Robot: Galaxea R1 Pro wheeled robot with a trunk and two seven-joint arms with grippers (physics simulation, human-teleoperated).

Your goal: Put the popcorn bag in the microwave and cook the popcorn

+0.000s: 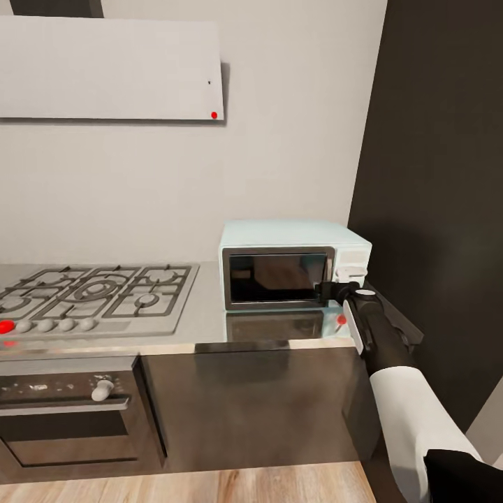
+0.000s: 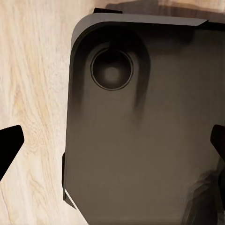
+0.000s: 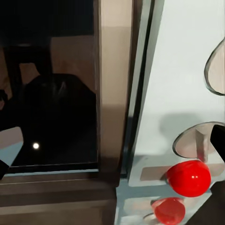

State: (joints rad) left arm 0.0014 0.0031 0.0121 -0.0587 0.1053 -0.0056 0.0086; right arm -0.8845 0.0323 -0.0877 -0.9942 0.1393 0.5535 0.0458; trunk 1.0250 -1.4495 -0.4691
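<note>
Microwave (image 1: 293, 264), door closed, right fingers (image 1: 328, 290) touching

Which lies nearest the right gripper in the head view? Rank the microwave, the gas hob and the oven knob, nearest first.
1. The microwave: right gripper is at its door edge, beside the side panel.
2. The gas hob: on the countertop, well to the microwave's left.
3. The oven knob: below the countertop, far left; close to the hob's rank.
</note>
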